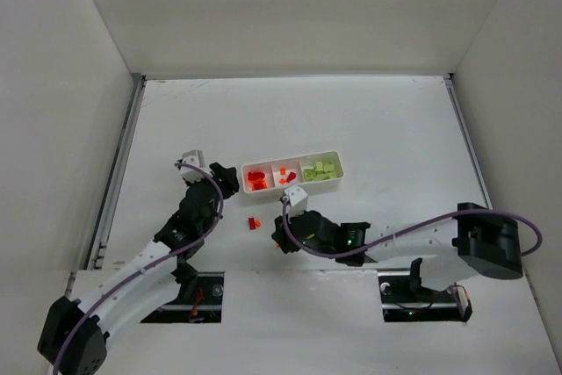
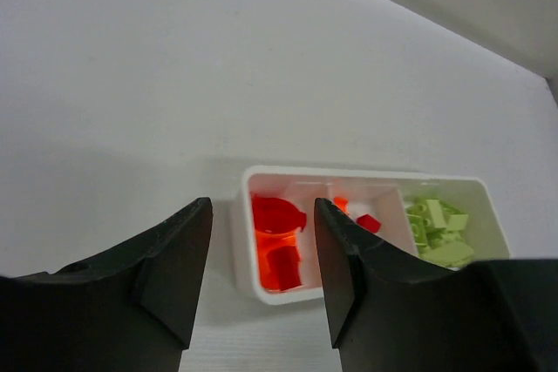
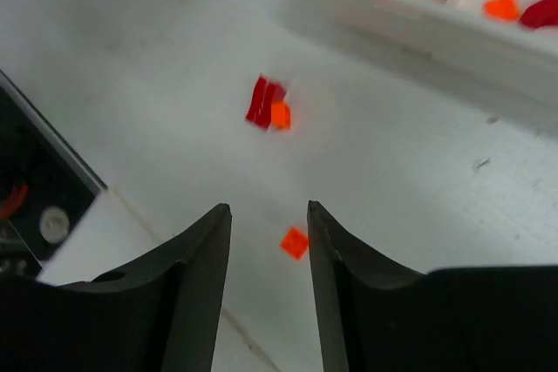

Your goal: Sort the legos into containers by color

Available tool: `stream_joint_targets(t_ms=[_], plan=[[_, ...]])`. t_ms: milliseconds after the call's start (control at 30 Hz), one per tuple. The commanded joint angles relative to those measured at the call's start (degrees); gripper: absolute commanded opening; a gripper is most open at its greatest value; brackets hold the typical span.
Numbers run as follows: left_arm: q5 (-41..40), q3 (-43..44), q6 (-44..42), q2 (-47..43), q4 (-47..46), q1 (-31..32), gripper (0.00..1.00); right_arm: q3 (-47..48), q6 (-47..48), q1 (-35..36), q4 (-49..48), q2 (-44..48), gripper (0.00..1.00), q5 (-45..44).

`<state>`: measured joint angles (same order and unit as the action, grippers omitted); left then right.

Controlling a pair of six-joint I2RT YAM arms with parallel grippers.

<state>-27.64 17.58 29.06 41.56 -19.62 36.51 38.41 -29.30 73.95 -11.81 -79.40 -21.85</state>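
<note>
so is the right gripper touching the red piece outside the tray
Apart. The right wrist view shows the red piece lying well ahead of the right gripper, with bare table between it and both fingertips.

The top view looks steeply down from high above the near edge of the surface [image 1: 351, 111], far enough back to take in all of it, with the white tray [image 1: 292, 188] near the middle. The left wrist camera sits low and close beside the tray's [image 2: 241, 241] end holding red legos [image 2: 277, 215]. It faces across the tray between the left claw [image 2: 261, 215] fingers, so the tray's whole length shows. The right wrist camera hangs close above the surface on the tray's near side, tilted down past the right claw [image 3: 268, 215]. It catches only the tray's near wall [image 3: 410, 28], that same end and part of the middle compartment. All three views share this end. The loose legos [image 3: 266, 104] before the tray appear in the top and right wrist views.
</note>
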Motion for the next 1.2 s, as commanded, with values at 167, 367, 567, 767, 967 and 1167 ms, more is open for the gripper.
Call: stream_joint_targets(t_ms=[167, 367, 567, 767, 967, 1167], plan=[[2.0, -7.1, 5.5, -7.8, 5.6, -6.0, 0.48, 5.3, -0.5, 5.4, 7.9, -9.9, 0.49, -2.4], [3.5, -9.6, 6.0, -9.5, 5.6, -5.6, 0.49, 8.3, -3.7, 5.8, 10.9, -14.8, 0.47, -4.9], [3.6, -9.8, 5.5, -8.9, 4.9, -5.3, 0.49, 10.0, -5.3, 5.8, 12.7, -16.6, 0.39, -6.3], [3.6, -10.6, 5.4, -9.0, 3.8, -5.0, 0.50, 11.6, -4.9, 5.9, 15.1, -19.0, 0.28, -8.7], [3.6, -10.8, 5.4, -8.9, 3.3, -5.0, 0.50, 12.5, -4.4, 6.2, 15.9, -19.6, 0.20, -11.1], [3.5, -11.1, 5.4, -9.0, 2.5, -4.9, 0.50, 12.8, -1.6, 6.1, 15.3, -13.2, 0.20, -12.2]])
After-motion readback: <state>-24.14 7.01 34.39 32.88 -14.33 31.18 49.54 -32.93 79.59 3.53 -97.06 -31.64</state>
